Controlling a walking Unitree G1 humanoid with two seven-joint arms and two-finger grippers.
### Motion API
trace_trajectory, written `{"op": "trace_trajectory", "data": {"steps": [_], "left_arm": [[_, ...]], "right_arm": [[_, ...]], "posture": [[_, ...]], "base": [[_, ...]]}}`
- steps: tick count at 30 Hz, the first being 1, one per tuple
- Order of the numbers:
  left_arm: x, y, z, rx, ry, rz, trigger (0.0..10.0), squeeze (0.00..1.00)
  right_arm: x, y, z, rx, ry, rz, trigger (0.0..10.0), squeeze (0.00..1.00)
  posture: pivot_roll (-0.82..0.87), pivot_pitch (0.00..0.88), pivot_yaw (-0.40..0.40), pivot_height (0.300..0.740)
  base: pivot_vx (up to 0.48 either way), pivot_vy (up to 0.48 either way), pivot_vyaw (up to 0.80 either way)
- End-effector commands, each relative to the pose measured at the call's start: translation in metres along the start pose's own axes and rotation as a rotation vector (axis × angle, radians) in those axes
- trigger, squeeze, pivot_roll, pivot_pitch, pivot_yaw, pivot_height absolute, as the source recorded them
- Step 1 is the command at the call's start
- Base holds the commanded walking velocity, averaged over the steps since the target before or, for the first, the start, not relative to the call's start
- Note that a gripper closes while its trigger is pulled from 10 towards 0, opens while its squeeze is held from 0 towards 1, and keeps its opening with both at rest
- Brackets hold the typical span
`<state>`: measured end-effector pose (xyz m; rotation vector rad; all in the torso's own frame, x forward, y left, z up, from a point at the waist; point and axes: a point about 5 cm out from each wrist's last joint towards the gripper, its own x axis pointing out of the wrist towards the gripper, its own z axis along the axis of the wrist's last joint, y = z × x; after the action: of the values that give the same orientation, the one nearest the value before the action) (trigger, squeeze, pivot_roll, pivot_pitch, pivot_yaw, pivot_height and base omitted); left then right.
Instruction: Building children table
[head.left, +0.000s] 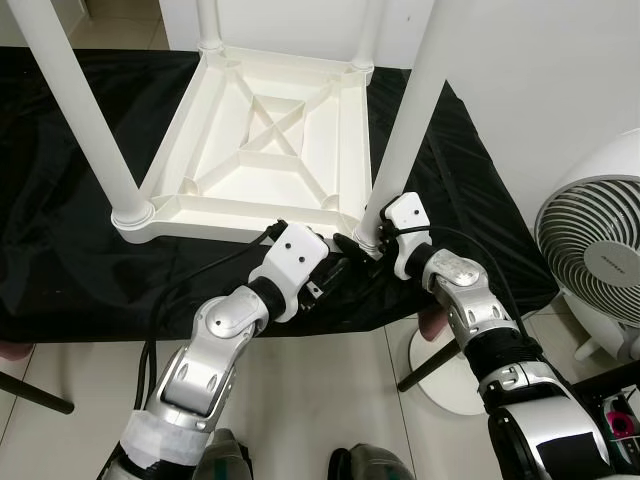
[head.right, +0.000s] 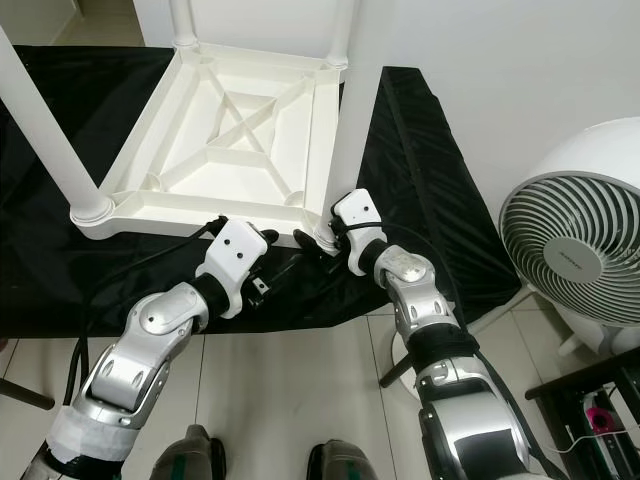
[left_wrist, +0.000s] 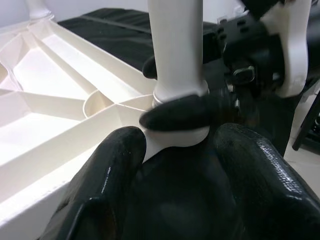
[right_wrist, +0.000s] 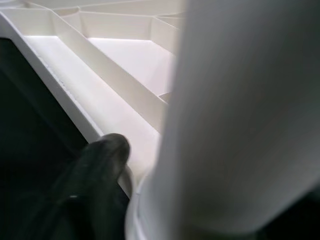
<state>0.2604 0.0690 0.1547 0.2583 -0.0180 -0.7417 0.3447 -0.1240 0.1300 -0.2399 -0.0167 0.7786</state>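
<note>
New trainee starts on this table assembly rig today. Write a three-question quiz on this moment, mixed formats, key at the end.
1. True or false: the white children's table top lies upside down on the black cloth.
2. Which end effector is clamped around the base of the near-right table leg? A) left end effector B) right end effector
3. Fill in: the white appliance on the floor to the robot's right is a ____.

Key: 1 true. 2 B; the left one sits just beside that corner, fingers apart. 3 fan.
</note>
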Motion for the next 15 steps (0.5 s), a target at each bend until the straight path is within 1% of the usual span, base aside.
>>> {"op": "trace_trajectory", "data": {"steps": [1, 4, 9, 11, 13, 14, 15], "left_arm": [[-0.002, 0.001, 0.0, 0.01, 0.006, 0.038, 10.0, 0.0], [-0.003, 0.0, -0.001, 0.008, 0.009, 0.042, 10.0, 0.0], [-0.002, 0.0, -0.001, 0.006, 0.009, 0.037, 10.0, 0.0], [-0.002, -0.001, -0.001, 0.006, 0.009, 0.034, 10.0, 0.0], [-0.001, -0.001, -0.001, 0.005, 0.01, 0.032, 10.0, 0.0], [-0.001, -0.001, -0.001, 0.005, 0.01, 0.032, 10.0, 0.0], [-0.001, -0.001, -0.001, 0.005, 0.009, 0.03, 10.0, 0.0]], "right_arm": [[0.0, 0.005, -0.005, 0.017, 0.013, 0.039, 0.0, 0.0], [-0.003, 0.008, -0.012, 0.044, 0.007, 0.05, 0.0, 0.0], [-0.007, 0.011, -0.016, 0.055, 0.002, 0.031, 0.0, 0.0], [-0.009, 0.013, -0.018, 0.066, -0.005, 0.007, 0.0, 0.0], [-0.011, 0.015, -0.019, 0.096, -0.017, -0.059, 0.0, 0.0], [-0.011, 0.015, -0.019, 0.096, -0.017, -0.059, 0.0, 0.0], [-0.012, 0.015, -0.02, 0.14, -0.029, -0.111, 0.0, 0.0]], "posture": [[0.07, 0.028, -0.074, 0.74], [0.07, 0.028, -0.073, 0.74], [0.06, 0.029, -0.07, 0.74], [0.06, 0.028, -0.069, 0.74], [0.06, 0.029, -0.068, 0.74], [0.06, 0.029, -0.068, 0.74], [0.05, 0.028, -0.067, 0.74]], "base": [[0.0, 0.0, 0.0], [0.0, 0.0, 0.0], [0.0, 0.0, 0.0], [0.0, 0.0, 0.0], [0.0, 0.0, 0.0], [0.0, 0.0, 0.0], [0.0, 0.0, 0.0]]}}
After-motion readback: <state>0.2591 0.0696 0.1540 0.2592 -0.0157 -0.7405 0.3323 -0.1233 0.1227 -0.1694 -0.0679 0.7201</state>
